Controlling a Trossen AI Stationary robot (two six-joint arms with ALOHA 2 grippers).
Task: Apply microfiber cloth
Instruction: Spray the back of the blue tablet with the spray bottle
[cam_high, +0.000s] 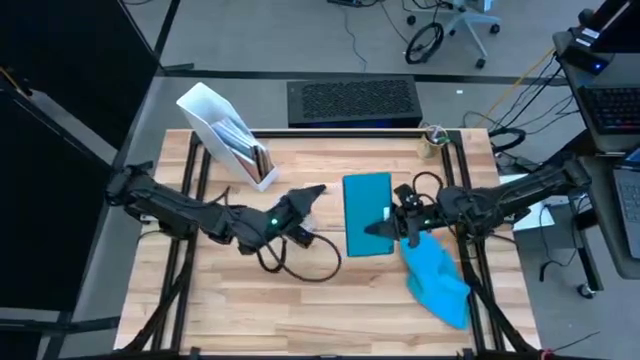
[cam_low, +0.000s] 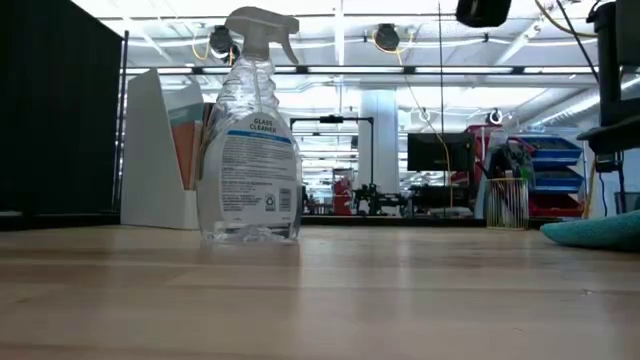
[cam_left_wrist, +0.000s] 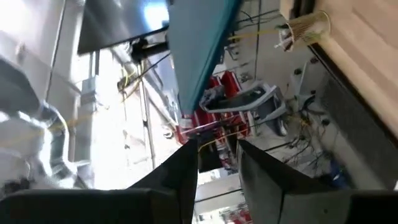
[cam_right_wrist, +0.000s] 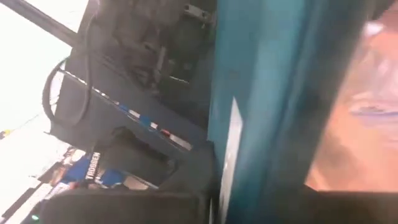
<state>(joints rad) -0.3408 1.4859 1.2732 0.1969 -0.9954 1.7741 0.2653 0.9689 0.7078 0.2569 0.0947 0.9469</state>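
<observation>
Overhead, the right gripper (cam_high: 385, 228) rests on the tablet (cam_high: 367, 205), grip unreadable; microfiber cloth (cam_high: 437, 280) at its five o'clock. Left gripper (cam_high: 312, 192) parted. Only the low view shows the whole spray bottle (cam_low: 250, 135).

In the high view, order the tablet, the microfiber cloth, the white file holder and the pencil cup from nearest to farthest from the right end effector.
From the right end effector:
1. Tablet, directly under its tip.
2. Microfiber cloth, just toward the front-right edge.
3. Pencil cup, at the back edge.
4. White file holder, at the back left.
</observation>
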